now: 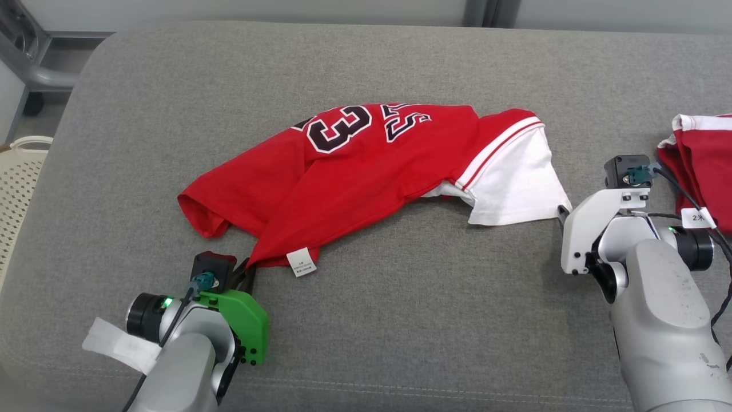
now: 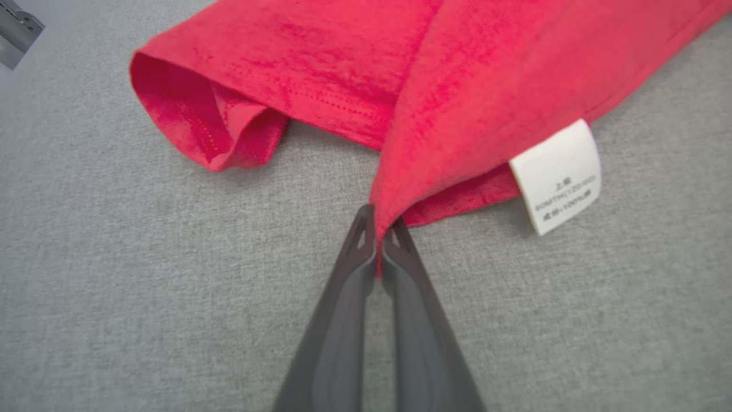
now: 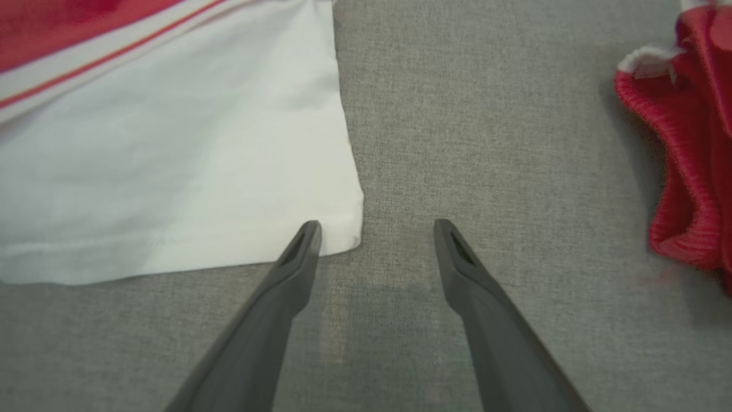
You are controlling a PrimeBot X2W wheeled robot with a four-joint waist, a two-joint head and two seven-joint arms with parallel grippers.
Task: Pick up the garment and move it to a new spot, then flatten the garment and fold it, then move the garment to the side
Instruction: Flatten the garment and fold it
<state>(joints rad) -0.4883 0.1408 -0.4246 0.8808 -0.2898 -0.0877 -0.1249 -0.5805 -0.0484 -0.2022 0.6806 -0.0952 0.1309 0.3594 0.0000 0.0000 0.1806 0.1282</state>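
Observation:
The garment [image 1: 354,166] is a red jersey with black-and-white numbers and a white sleeve, lying crumpled across the middle of the grey cushion. A white care label [image 2: 557,177] hangs at its near hem. My left gripper [image 2: 377,234] is shut on the near red corner of the garment [image 2: 434,86], with a thin fold of cloth pinched between the tips; in the head view that gripper [image 1: 247,269] sits at the lower left. At the lower right, my right gripper [image 3: 374,232] stands open, its left fingertip at the white sleeve's corner [image 3: 343,234], which reaches in between the fingers.
A second red-and-white garment [image 1: 700,154] lies bunched at the right edge of the cushion, also seen as red ribbed cloth [image 3: 686,171]. A pale perforated basket [image 1: 17,183] stands off the cushion's left side. Grey metal frame parts [image 1: 34,63] are at the back left.

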